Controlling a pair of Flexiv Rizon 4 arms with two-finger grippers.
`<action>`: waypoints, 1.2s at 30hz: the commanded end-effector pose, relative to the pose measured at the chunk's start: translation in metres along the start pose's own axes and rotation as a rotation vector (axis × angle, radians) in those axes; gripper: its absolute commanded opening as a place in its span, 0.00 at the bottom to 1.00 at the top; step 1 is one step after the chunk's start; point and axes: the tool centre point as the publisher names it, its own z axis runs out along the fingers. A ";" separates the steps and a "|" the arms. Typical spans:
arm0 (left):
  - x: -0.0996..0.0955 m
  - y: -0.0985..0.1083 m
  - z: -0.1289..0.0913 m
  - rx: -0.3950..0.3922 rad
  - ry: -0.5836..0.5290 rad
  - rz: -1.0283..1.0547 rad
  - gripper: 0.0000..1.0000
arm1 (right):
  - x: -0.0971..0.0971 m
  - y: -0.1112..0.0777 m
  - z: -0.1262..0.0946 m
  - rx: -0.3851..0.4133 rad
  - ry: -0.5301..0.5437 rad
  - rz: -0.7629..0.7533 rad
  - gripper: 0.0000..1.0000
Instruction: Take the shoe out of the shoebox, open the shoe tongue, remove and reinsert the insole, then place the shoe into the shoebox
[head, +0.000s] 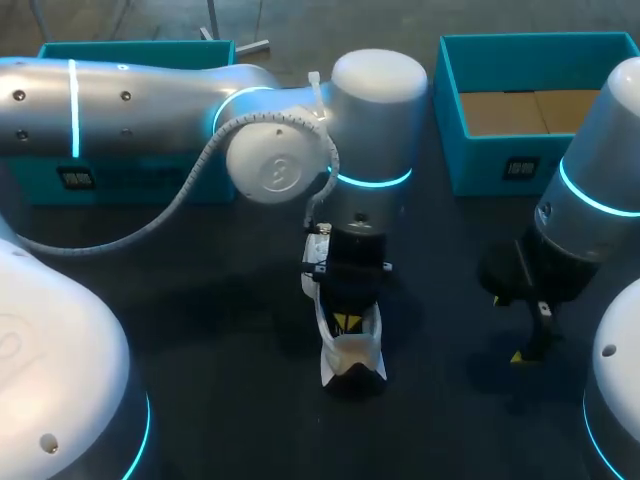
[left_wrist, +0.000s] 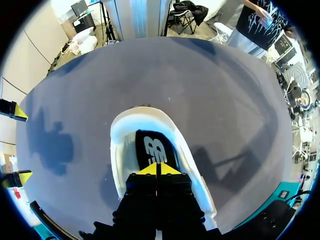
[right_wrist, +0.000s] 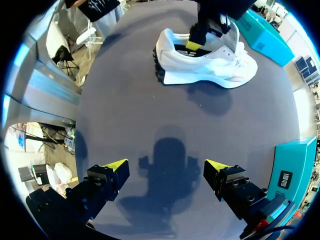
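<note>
Where the left arm comes across to mid-table, the left claw (left_wrist: 156, 169) points straight down into the mouth of a white shoe (head: 352, 358). Its yellow tips are pressed together just over the dark insole (left_wrist: 151, 146). Whether they pinch the insole or only touch it cannot be made out.

The shoe stands upright on its sole on the dark table (head: 200, 400), outside any box. Its long axis runs away from the robot. The rounded heel is nearest the robot, and the toe is hidden beneath the left arm. From the left wrist, the heel cup lies just ahead of the tips.

The right claw (right_wrist: 167, 172) hangs over bare table well to the shoe's right, fingers wide apart and holding nothing. The shoe lies broadside to it. An open teal box (head: 480, 160) sits at the table's far right, well apart from the shoe.

The left arm is by far the nearer. As I judge it, lifting the insole calls for a pull upward and along the shoe's length, and the free right claw may have to steady the shoe.
</note>
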 end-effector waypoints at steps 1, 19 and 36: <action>0.002 -0.001 0.000 -0.003 -0.003 0.000 0.00 | 0.001 0.000 0.001 0.002 -0.002 0.001 1.00; -0.007 0.005 0.013 0.005 0.074 0.026 0.00 | 0.001 0.000 0.001 0.002 -0.002 0.001 1.00; 0.011 -0.007 0.064 0.003 0.080 -0.001 0.00 | 0.001 0.000 0.001 0.002 -0.002 0.001 1.00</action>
